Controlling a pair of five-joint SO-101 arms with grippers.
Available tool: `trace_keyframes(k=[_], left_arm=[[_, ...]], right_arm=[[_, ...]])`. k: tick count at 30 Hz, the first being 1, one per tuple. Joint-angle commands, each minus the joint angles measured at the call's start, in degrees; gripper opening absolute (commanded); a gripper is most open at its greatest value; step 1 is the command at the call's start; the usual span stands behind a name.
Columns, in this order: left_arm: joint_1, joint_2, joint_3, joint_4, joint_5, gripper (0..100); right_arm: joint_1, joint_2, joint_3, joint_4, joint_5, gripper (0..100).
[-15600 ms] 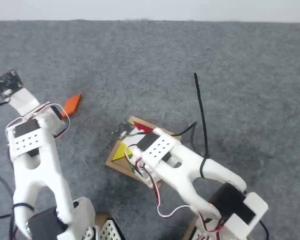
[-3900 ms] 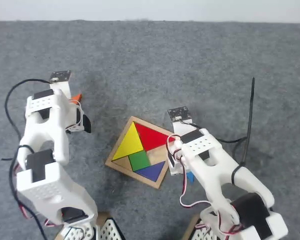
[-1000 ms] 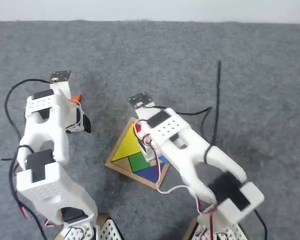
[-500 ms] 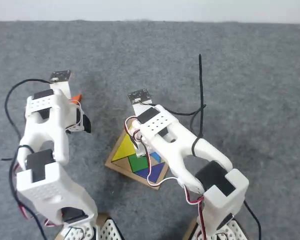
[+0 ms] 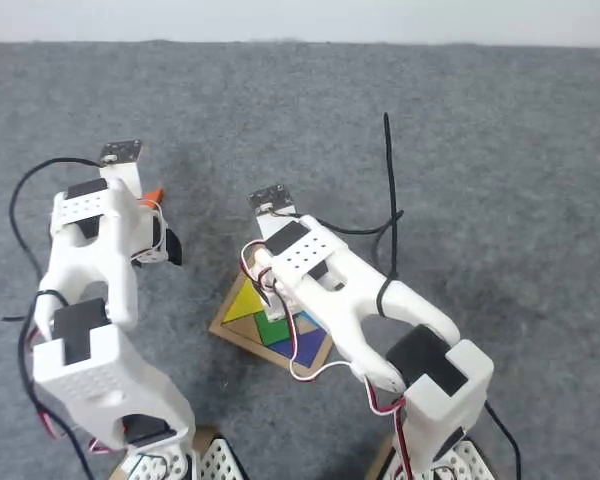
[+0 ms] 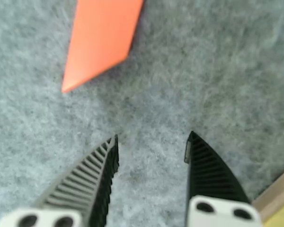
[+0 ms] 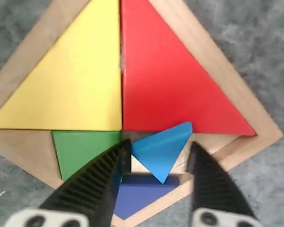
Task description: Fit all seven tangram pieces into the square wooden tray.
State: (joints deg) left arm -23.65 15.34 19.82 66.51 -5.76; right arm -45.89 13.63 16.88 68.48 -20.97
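Near the middle of the grey desk (image 5: 480,120), turned corner-on like a diamond: the square wooden tray (image 7: 23,146). Inside it, a large yellow triangle (image 7: 80,80) and a large red triangle (image 7: 170,80) side by side, with straight edges touching. Against the yellow triangle, on the side nearer the arm bases, a green square (image 7: 75,146), seated flat. Further toward that corner of the tray, a dark blue piece (image 7: 146,194), partly hidden behind the claw fingers. Between the red triangle and the dark blue piece, a small light blue triangle (image 7: 161,149), skewed out of line with its neighbours, with one corner over the dark blue piece and bare wood beside it. Around it, the right claw (image 7: 159,143), opening, with a ribbed finger on each side. Bare wooden floor in the tray's corner next to the green square.

Stretched over the tray in the high view, the right arm (image 5: 320,270), covering most of the pieces.

Outside the tray, well apart from it and flat on the desk: an orange piece (image 6: 102,38). Just short of it, low over bare grey felt, the left claw (image 6: 151,139), spread wide, holding nothing and not touching the orange piece.
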Motion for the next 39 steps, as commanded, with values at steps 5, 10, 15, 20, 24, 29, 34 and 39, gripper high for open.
trace_keyframes(k=[5, 10, 15, 20, 24, 29, 34, 39], left_arm=[[-0.1, -1.1, -0.3, -0.8, -0.7, 22], [-0.1, -1.1, -0.3, -0.8, -0.7, 22], [-0.1, -1.1, -0.3, -0.8, -0.7, 22], [-0.1, -1.1, -0.3, -0.7, -0.7, 22], [-0.1, -1.1, -0.3, -0.7, -0.7, 22], [-0.1, -1.1, -0.3, -0.7, -0.7, 22], [-0.1, -1.1, -0.3, -0.7, -0.7, 22], [-0.1, -1.1, -0.3, -0.7, -0.7, 22]], right_arm=[[-1.3, -1.1, -3.8, 4.5, 8.2, 24.1], [-1.1, -1.1, -8.3, 10.2, 13.5, 24.0], [0.7, -1.1, -16.9, 16.9, 14.0, 20.3], [4.4, -0.4, -20.4, 18.8, 13.9, 6.5], [6.2, 0.3, -15.2, 13.5, 14.2, 5.0], [5.6, 0.4, -6.9, 1.5, 14.4, 5.0], [2.4, 0.5, -5.4, 0.5, 14.3, 5.0], [0.6, 0.4, -5.4, 0.5, 14.2, 4.9]])
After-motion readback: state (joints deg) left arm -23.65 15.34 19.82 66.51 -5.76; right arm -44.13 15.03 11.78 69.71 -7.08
